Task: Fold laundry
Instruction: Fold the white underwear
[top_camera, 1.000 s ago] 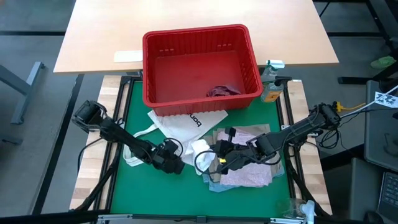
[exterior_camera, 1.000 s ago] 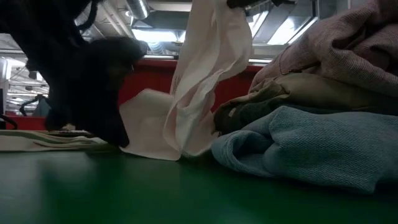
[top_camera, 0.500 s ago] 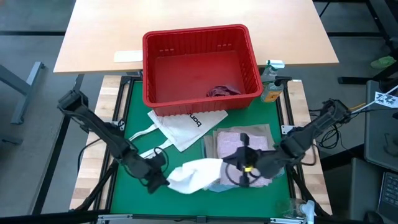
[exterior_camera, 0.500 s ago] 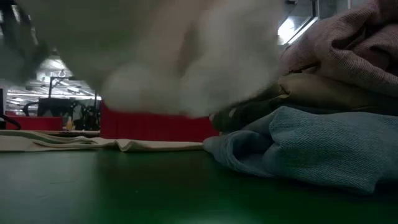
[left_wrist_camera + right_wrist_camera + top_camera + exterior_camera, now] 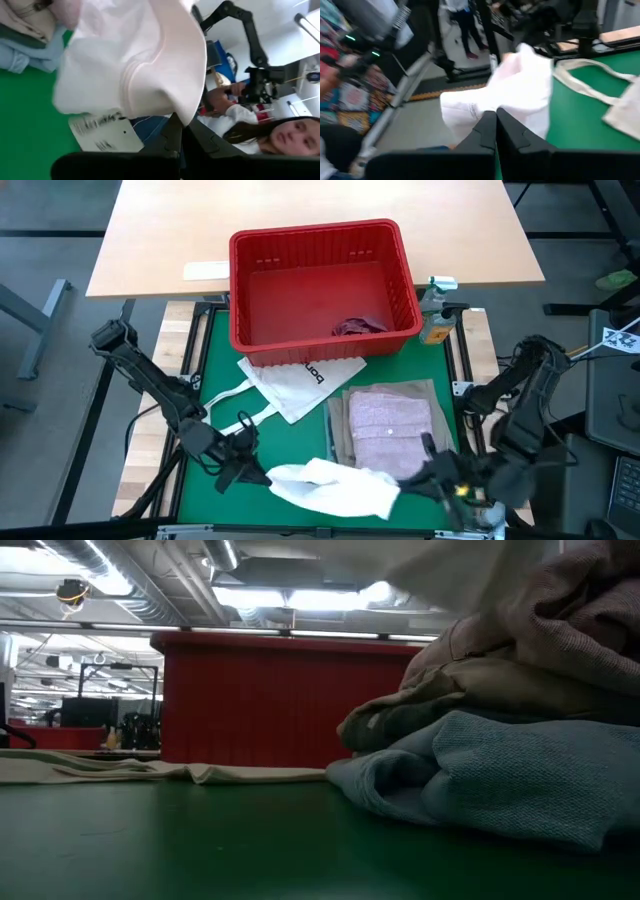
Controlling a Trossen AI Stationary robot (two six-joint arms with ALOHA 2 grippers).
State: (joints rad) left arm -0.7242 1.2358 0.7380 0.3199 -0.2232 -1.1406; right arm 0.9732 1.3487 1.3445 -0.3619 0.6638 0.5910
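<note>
Stretching white piece between grippers.

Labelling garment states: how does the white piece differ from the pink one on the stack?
The white garment is stretched between the left gripper and right gripper, both shut on it; the mottled pink garment is ungripped. White is rumpled near the table's front edge; pink lies folded flat atop the pile. Both are soft cloth.
</note>
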